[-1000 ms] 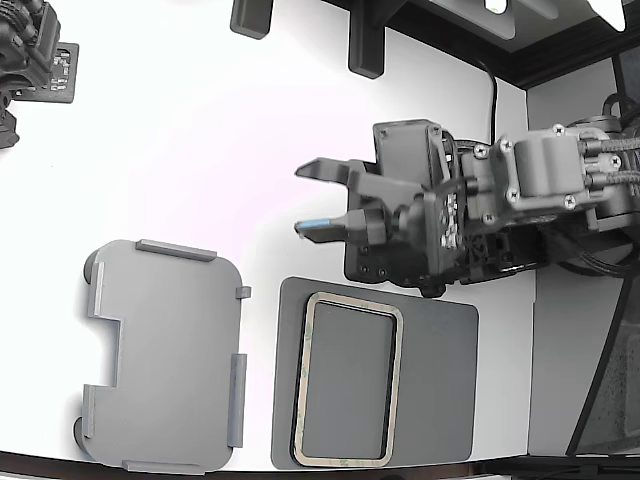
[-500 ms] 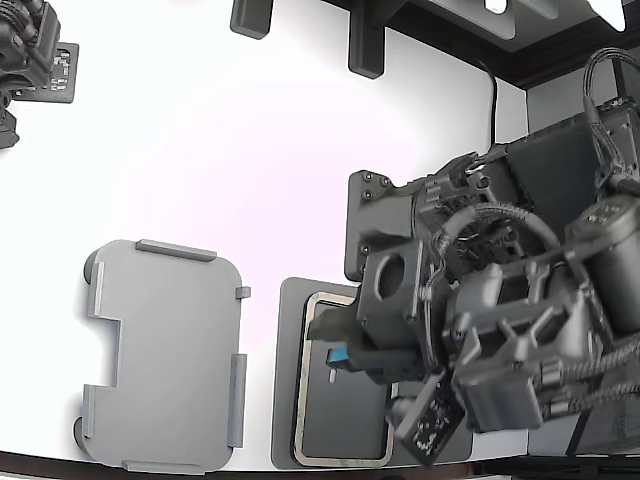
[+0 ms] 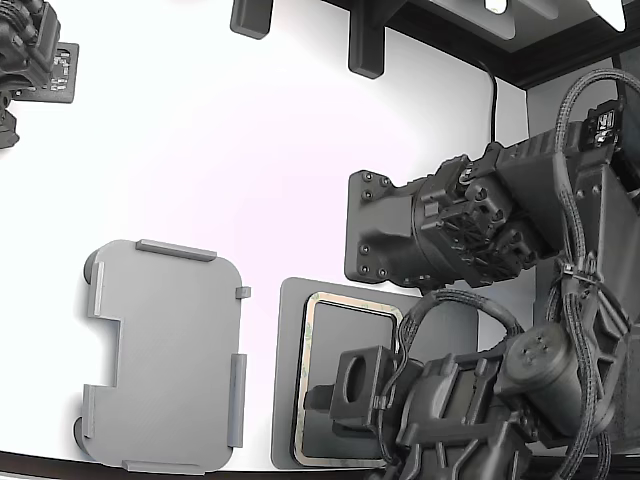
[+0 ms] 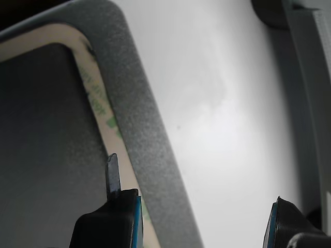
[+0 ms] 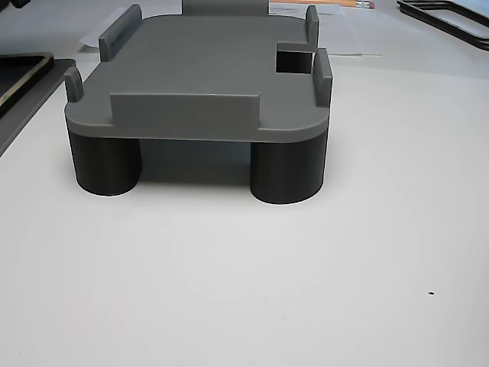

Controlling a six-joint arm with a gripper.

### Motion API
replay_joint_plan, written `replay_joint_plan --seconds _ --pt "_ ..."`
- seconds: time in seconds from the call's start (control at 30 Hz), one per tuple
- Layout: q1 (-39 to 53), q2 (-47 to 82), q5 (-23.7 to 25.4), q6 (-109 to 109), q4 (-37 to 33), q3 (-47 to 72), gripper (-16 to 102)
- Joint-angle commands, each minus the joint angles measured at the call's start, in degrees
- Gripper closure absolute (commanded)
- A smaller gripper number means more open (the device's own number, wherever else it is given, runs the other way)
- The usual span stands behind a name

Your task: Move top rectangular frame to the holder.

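Over the dark grey flat plate [image 3: 440, 330], in the exterior view, the arm hangs low, its claw hidden under its own body. Beneath it lies the top rectangular frame [image 3: 310, 360] on that plate, and the holder [image 3: 165, 355] sits well apart toward the exterior view's left on the white surface [image 3: 220, 150].

Seen from the wrist, the claw [image 4: 204, 217] is spread wide and released, one fingertip [image 4: 112, 173] over the frame's tan strip, the other over bare surface, gripping nothing.

From the other view, the holder stands on round dark feet [image 5: 286, 172].
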Motion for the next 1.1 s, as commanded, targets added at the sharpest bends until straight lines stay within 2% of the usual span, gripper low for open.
replay_joint_plan --seconds 0.0,0.23,0.4,0.47,0.6,0.73,0.83,1.07 --pt "0.8 -0.8 0.4 -1.1 0.1 -1.8 -14" --pt "3.2 -3.8 1.5 -5.9 0.1 -2.9 -13" --pt "3.8 -4.3 1.3 -4.5 -2.5 -2.1 -14" --pt "3.6 -5.1 0.6 -4.4 -2.4 -2.4 -2" --pt "3.5 -6.6 -0.6 -4.7 -2.8 -2.4 2" --pt "3.5 -8.2 -0.8 -5.7 -2.8 -3.8 -12" --pt "3.0 -9.5 -1.4 -6.4 -4.1 -3.6 -13" --pt "2.2 -10.3 -2.3 -7.8 -6.1 -1.8 -6"
